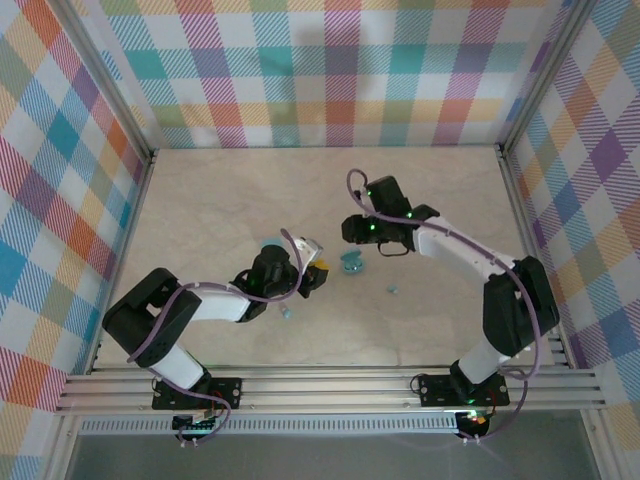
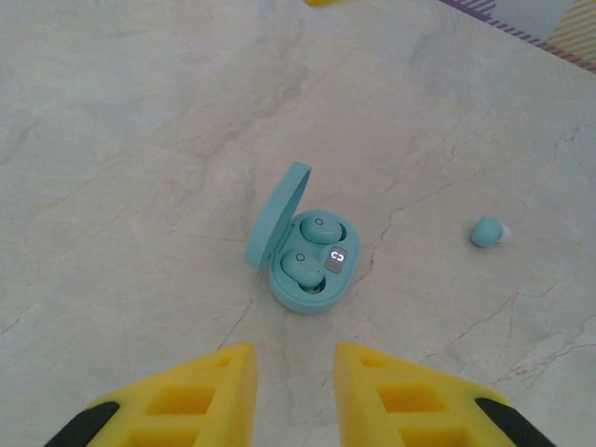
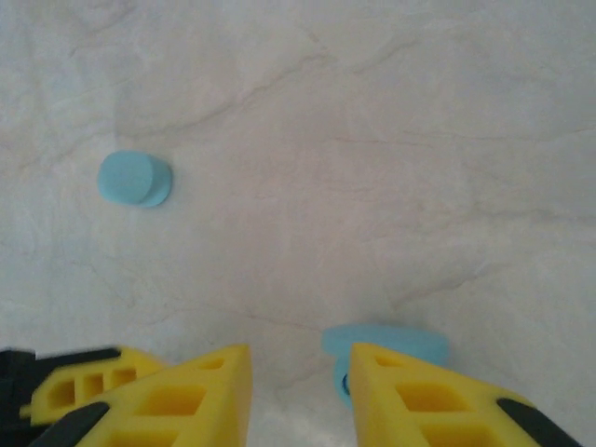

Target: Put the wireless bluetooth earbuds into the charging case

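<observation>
My left gripper (image 2: 293, 361) and right gripper (image 3: 300, 361) both gape empty; round mint plastic charging case (image 2: 307, 256), lid up, at left's twelve o'clock.

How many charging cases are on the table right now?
2. An open case with two earbuds seated, ahead of the left gripper; a closed case lying apart from it.

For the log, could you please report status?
Left end effector, right end effector: open, empty. Small round teal charging case lid-up, two earbuds seated. One tiny teal earbud loose nearby. Nothing obstructing.
</observation>
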Controlling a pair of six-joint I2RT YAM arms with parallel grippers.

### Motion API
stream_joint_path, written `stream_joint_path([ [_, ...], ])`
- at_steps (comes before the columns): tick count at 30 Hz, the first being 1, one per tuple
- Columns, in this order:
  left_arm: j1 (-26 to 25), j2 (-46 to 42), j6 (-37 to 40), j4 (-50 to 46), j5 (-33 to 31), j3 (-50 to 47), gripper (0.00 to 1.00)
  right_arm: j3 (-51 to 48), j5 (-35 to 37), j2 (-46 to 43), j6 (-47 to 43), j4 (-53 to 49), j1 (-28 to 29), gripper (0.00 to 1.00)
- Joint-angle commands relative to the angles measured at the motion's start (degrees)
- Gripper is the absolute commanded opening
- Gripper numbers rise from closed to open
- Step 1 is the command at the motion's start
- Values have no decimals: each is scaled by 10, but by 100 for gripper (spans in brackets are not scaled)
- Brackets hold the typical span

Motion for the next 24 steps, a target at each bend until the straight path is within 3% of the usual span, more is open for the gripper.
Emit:
stream_joint_path([
  [1,-10,33,-16,-2,22,23,25,47,-67,53,-39,-47,-18,29],
  [5,-28,82,-51,45,-4,32,25,84,-82,108,-61,-74,-28,29],
  [11,-39,131,-72,72,6,58,25,102,-99,157,-78,-86,-39,30],
  [24,-59,195,-71,71,15,97,22,79,-88,153,-104,-100,-45,29],
])
